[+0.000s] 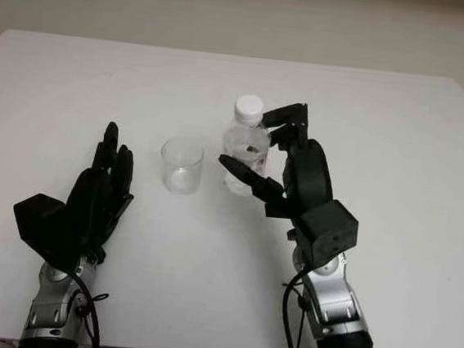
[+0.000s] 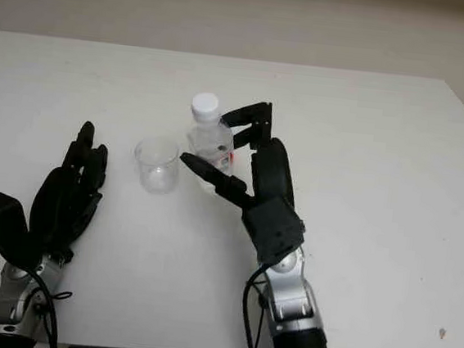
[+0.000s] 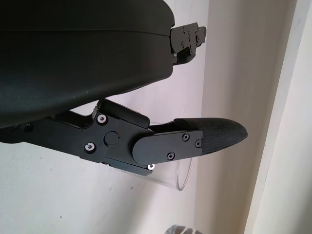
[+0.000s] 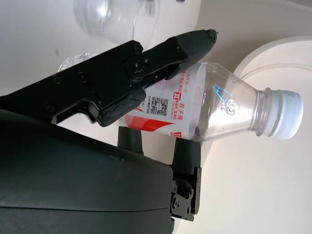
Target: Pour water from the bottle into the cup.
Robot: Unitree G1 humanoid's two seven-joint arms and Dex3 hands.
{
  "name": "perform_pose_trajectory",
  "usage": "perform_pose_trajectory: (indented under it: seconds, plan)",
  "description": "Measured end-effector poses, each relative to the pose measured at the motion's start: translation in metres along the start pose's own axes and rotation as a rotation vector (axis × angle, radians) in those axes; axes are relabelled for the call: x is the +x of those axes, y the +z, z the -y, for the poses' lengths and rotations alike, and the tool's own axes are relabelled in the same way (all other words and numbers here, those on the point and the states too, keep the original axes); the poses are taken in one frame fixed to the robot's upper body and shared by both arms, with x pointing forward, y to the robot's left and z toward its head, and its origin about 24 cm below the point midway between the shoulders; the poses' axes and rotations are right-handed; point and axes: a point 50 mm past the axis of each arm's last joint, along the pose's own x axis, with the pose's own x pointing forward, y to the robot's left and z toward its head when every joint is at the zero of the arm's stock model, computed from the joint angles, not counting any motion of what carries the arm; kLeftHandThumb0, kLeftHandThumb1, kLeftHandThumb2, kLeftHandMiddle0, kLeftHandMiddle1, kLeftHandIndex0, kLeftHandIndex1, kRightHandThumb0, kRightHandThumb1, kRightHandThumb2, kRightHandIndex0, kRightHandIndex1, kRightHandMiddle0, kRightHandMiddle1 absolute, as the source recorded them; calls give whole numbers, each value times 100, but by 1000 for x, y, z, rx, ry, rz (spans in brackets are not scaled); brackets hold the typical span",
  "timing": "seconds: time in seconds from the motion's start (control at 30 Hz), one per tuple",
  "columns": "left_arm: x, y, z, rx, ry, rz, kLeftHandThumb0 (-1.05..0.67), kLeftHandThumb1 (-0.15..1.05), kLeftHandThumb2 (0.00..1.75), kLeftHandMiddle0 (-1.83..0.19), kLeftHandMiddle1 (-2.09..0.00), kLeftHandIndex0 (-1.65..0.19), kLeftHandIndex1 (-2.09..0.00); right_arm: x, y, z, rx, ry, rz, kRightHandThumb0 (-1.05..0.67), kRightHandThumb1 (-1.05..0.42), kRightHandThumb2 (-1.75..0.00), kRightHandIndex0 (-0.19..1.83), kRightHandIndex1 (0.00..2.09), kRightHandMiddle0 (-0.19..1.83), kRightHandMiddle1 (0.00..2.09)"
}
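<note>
Right hand [image 1: 258, 156] brackets the bottle [image 1: 245, 146], fingers around it, grip closed; it stands capped beside the empty cup [image 1: 181, 165]. Left hand [image 1: 99, 190] is open nearby. Pouring remains.

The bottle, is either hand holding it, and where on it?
The right hand grips the bottle around its labelled middle, below the cap. The left hand is open, left of the cup.

Soft, even, bright light falls on the white tabletop [image 1: 398, 157]; shadows beneath the arms are faint. The clear bottle [image 4: 219, 109] carries small glints. Focus is fairly sharp throughout.
</note>
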Motion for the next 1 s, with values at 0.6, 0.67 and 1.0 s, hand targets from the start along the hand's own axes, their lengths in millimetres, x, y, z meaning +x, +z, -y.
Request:
perform_pose_trajectory:
  seconds: [0.6,0.67,1.0]
  plan:
    - [0,0,3,-3,0,6,-76,105,52,17,-5,18,-5,61,-24,18,-594,158,69,-40,-105,-29,114,209,79,209]
    - [0,0,3,-6,-3,8,-76,105,52,18,-5,18,-5,65,-23,16,-623,169,83,-39,-105,-26,115,209,78,209]
    - [1,0,7,-19,-1,15,-76,105,53,19,-5,19,-5,78,-20,12,-774,194,130,-42,-105,-28,120,209,82,209]
